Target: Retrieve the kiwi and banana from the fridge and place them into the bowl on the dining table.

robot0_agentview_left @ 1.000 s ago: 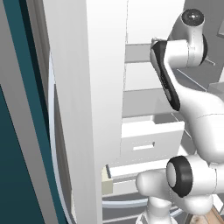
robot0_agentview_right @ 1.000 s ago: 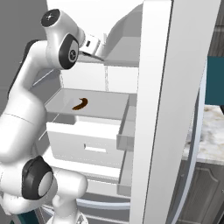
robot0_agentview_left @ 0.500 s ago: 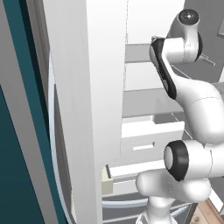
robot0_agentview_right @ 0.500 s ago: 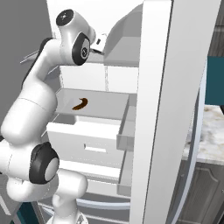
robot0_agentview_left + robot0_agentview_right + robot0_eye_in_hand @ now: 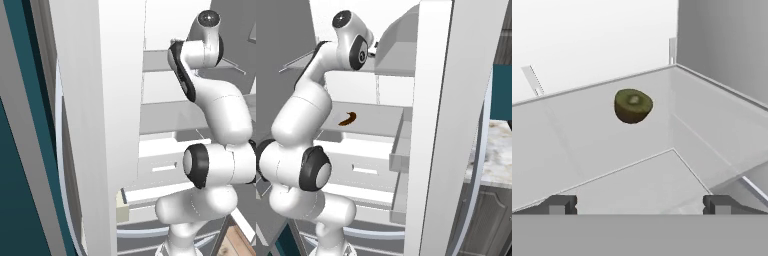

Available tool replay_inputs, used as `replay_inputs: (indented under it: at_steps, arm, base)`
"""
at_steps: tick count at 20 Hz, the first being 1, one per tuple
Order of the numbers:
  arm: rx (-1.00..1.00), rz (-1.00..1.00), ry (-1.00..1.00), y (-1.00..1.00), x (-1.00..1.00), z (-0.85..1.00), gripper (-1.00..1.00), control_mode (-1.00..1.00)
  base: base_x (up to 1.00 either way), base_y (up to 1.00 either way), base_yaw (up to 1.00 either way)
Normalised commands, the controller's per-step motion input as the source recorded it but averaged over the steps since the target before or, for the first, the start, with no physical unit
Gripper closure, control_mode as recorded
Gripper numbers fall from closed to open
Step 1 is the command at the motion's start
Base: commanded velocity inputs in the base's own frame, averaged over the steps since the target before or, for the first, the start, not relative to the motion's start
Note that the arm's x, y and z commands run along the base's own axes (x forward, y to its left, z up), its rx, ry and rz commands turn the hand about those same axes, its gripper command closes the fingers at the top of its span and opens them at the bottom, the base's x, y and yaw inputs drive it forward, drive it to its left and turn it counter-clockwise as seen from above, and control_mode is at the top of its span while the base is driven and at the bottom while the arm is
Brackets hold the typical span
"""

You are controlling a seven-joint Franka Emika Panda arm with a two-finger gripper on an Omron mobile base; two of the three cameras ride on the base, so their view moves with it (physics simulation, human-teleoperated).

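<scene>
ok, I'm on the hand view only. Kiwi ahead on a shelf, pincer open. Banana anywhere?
Observer: Yes, the banana lies on a lower fridge shelf, seen in the right base view.
Operator: Same shelf as the kiwi?
Observer: No. The arm reaches onto a higher shelf, above the banana's.
Operator: Anything under the banana?
Observer: A white drawer sits below its shelf.

Both base views look forward and down into the open fridge (image 5: pixel 436 125) from behind the arm, left and right, sharing its white shelves. The hand view sits close over a shelf (image 5: pixel 637 180), facing the kiwi (image 5: pixel 633 105).
</scene>
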Motion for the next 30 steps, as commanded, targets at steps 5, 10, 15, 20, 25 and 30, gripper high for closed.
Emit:
replay_inputs:
  at_steps: [5, 10, 15, 20, 25, 30]
  arm:
    - [0.0, 0.0, 0.0, -0.16, 0.39, 0.0, -1.0, -1.0]
    - [0.0, 0.0, 0.0, -0.13, 0.36, -0.03, -1.0, -1.0]
    - [0.0, 0.0, 0.0, -0.15, 0.32, -0.09, -1.0, -1.0]
    - [0.0, 0.0, 0.0, -0.12, 0.36, -0.14, -1.0, -1.0]
    - [0.0, 0.0, 0.0, -0.08, 0.41, -0.12, -1.0, -1.0]
    - [0.0, 0.0, 0.0, -0.14, 0.38, -0.04, -1.0, -1.0]
  base:
    - [0.0, 0.0, 0.0]
    - [0.0, 0.0, 0.0]
    - [0.0, 0.0, 0.0]
    - [0.0, 0.0, 0.0]
    - [0.0, 0.0, 0.0]
    - [0.0, 0.0, 0.0]
